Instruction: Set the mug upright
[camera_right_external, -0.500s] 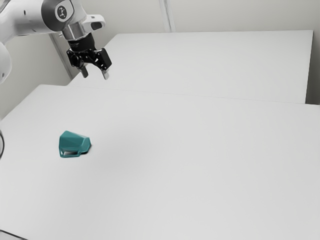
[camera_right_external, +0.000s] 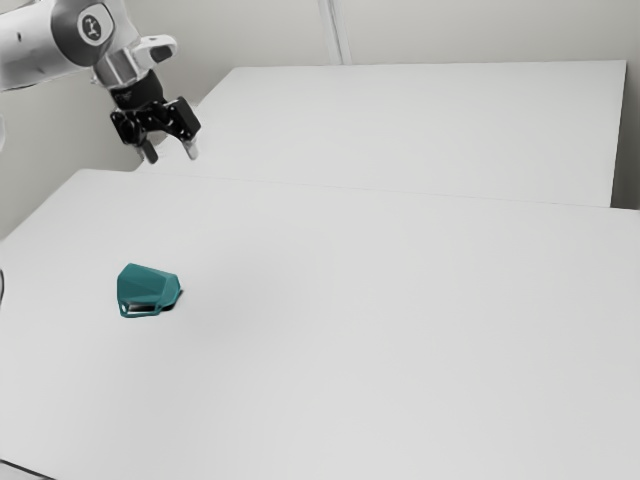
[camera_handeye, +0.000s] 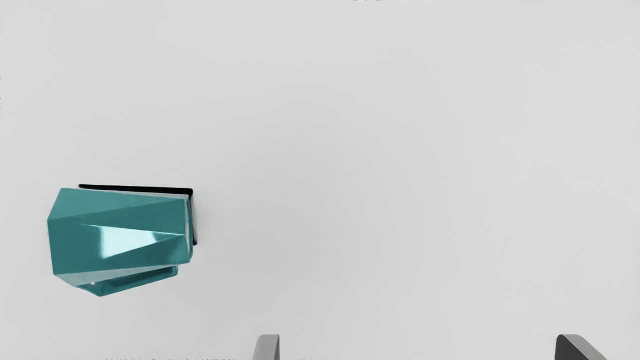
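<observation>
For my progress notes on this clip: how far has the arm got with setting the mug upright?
Done: nothing of the righting itself; the teal mug lies on its side on the white table.
In hand: nothing; the gripper hangs above the table, fingers apart, off to one side of the mug.
Left: reaching the mug, gripping it, turning it upright and letting go.

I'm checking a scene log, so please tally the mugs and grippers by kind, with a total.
Mug: 1 (teal, on its side)
Gripper: 1 (black, open)
Total: 2
</observation>
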